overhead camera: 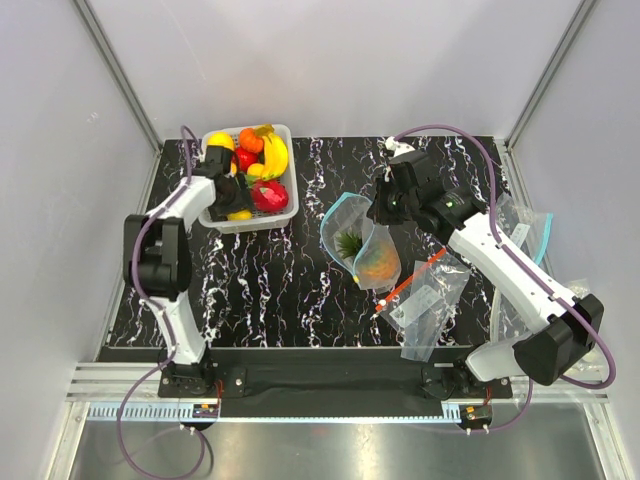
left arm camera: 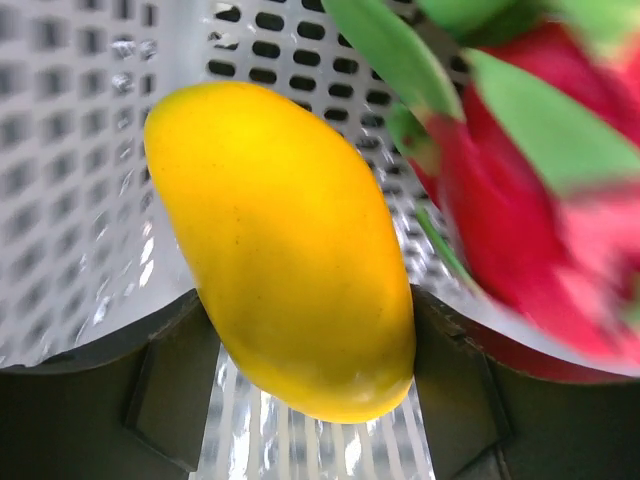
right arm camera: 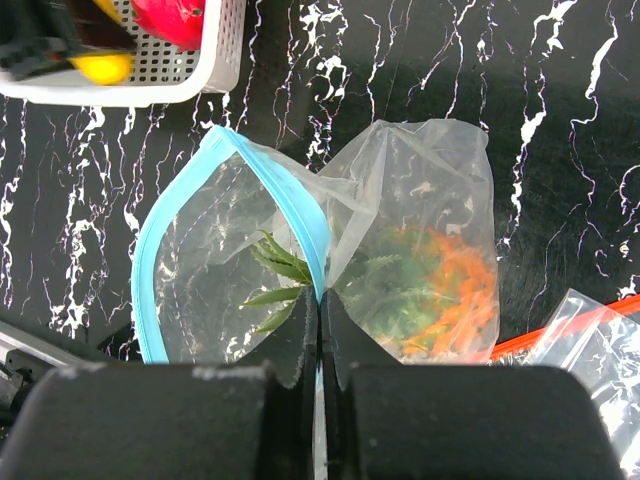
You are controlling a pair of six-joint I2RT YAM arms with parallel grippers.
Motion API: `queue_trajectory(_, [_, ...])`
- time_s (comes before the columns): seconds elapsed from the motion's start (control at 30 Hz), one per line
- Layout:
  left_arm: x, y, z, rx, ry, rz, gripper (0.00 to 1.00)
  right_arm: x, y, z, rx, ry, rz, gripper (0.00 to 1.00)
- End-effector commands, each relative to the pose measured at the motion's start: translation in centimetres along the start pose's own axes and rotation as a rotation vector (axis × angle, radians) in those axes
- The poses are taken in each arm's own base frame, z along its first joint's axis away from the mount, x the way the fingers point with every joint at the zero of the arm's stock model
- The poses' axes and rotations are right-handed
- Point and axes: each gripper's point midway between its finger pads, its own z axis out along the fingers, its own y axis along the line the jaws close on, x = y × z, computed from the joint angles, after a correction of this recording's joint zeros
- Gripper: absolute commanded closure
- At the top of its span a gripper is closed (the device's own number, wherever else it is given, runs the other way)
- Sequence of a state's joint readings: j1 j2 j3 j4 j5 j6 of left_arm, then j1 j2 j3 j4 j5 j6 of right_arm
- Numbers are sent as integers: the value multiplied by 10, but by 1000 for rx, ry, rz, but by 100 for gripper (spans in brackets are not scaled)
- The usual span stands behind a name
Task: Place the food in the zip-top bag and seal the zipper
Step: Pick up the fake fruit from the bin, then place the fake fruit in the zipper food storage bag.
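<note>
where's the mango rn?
The mango is in the white basket at the table's far left, beside the red fruit, between the fingers of the left gripper.

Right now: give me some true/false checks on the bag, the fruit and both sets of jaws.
1. The pineapple is inside the zip-top bag. True.
2. The right gripper has its jaws open above the bag. False: they are shut on the bag's teal zipper rim.
3. The left gripper has the yellow mango between its jaws, inside the white basket. True.
4. The zipper is sealed. False: the mouth stands open.
5. The red-strip bag lies left of the basket. False: it lies on the table's right side, by the right arm.
</note>
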State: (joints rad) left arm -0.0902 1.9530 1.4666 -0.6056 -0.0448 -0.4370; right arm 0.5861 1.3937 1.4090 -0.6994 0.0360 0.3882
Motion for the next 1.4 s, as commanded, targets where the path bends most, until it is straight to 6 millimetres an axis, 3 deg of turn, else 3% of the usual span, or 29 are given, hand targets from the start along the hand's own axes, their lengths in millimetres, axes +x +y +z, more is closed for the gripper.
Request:
queue_trajectory(0.0, [-46,-23,-74,133,-215,-4,45,-14,4,-9,-17,-56,-12,100])
queue_trajectory(0.03, [-40,-22,-78,146,-219,-8,46,-14,4,-9,-17,-56,-12,100])
queue_trajectory(0.07, [-41,-29,-101,200,-257,-17,46,-15,4,-9,-16,-58,-13,100])
queue_trajectory(0.13, [-32,-35,-112,255,-279,-12,46,-14,4,-9,-15,-56,-13,100])
queue_trajectory(0.17, [-34,-38,-131,285,-315,-15,46,-15,4,-9,-16,-57,-13,100])
queue_trajectory(0.3, [-24,-58,-168,428,-374,18,47,-15,4,-6,-13,-50,-9,100])
queue_trajectory(0.43, [4,-99,-210,588,-377,121,47,-15,3,-4,-5,-49,-12,100])
queue_trajectory(0.53, [41,-145,-244,693,-370,242,47,-15,2,-3,4,-48,-15,100])
queue_trajectory(0.67, [65,-179,-282,831,-448,298,46,-13,0,-1,11,-43,-11,100])
queue_trajectory(0.8, [71,-205,-301,874,-554,319,47,-14,2,-4,2,-47,3,100])
queue_trajectory(0.97, [86,-228,-306,856,-622,412,47,-14,4,-5,-3,-41,8,100])
queue_trajectory(1.37, [103,-270,-280,740,-757,493,47,-19,7,-22,-8,-42,22,100])
